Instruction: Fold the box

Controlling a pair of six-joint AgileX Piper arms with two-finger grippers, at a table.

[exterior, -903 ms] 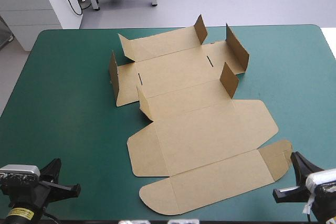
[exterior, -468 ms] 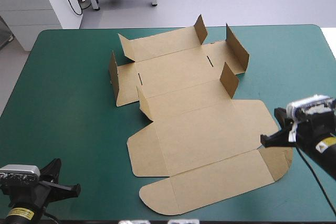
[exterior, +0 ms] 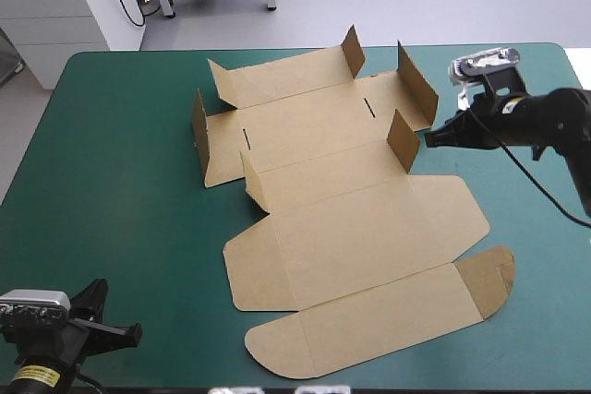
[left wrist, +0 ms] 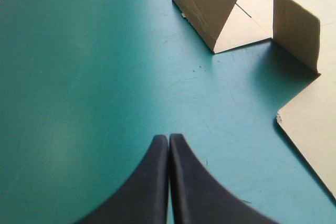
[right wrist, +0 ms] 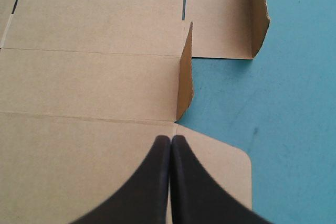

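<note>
The brown box (exterior: 351, 219) lies as a cut sheet in the middle of the teal-green table, mostly flat, with several small flaps standing upright along its far half. My right gripper (exterior: 430, 139) is shut and hovers at the box's right side, pointing at the raised flap (exterior: 403, 140). In the right wrist view the shut gripper (right wrist: 170, 140) is over a flat panel (right wrist: 79, 161), the upright flap (right wrist: 185, 72) just ahead. My left gripper (exterior: 135, 330) sits shut near the table's front left corner. In the left wrist view that gripper (left wrist: 169, 139) is above bare cover, box flaps (left wrist: 205, 3) far ahead.
Teal-green cover (exterior: 120, 182) stretches between the box and the table's left edge. A narrower strip of cover (exterior: 536, 256) runs along the right edge. The box's rounded front flap (exterior: 369, 329) reaches close to the table's front edge.
My right arm has swung from the table's front right corner toward the far right, ending beside the box's raised right flap. The left arm and the box have not moved.
</note>
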